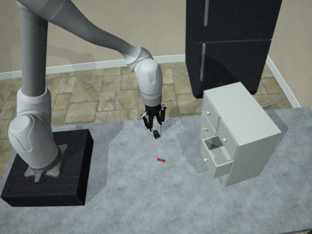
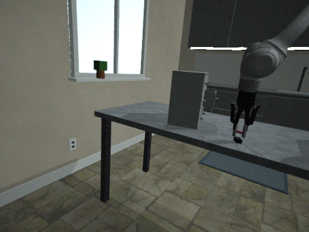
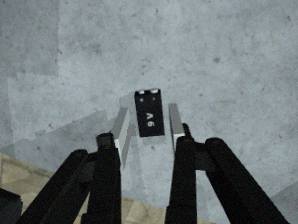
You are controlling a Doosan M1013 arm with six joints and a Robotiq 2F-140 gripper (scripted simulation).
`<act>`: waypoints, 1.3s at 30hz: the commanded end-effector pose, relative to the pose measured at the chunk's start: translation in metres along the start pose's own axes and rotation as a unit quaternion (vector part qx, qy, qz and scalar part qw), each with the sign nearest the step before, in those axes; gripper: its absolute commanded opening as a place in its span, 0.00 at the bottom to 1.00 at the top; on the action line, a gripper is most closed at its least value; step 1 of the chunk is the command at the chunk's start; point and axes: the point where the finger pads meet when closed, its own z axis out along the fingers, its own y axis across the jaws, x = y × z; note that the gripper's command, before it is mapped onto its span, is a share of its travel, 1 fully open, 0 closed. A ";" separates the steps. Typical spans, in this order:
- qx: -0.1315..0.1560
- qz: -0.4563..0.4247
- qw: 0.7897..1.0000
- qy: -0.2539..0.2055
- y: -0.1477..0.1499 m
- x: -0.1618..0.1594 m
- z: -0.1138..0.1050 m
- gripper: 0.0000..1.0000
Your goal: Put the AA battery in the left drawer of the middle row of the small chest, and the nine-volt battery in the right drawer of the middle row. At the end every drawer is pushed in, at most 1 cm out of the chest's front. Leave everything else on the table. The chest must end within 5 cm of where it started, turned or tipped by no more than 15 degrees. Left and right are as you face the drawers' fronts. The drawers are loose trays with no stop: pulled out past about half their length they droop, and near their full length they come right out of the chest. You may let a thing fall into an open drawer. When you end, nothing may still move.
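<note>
One nine-volt battery (image 3: pixel 149 112) lay flat on the grey table (image 1: pixel 177 200), directly below the gripper (image 3: pixel 148 135), whose fingers stood partly apart and held nothing. Its long axis ran along the gap between the fingers. One middle-row drawer (image 1: pixel 218 157) of the small chest (image 1: pixel 246 120) stood pulled out; nothing showed in the part visible.

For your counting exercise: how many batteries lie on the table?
2: a black nine-volt battery under the gripper, and a red AA battery nearer the chest. The open drawer looks empty.

Smooth grey arm (image 1: pixel 94 31), black jaws
</note>
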 end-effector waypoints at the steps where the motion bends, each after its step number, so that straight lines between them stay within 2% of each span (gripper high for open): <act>1: 0.000 0.000 1.000 0.000 0.000 0.000 0.000 0.26; 13: 0.000 0.000 1.000 0.000 0.000 0.000 0.001 0.26; 27: 0.000 0.000 1.000 0.000 0.000 0.000 0.024 0.26; 39: 0.000 0.000 1.000 0.000 0.000 0.000 0.025 0.26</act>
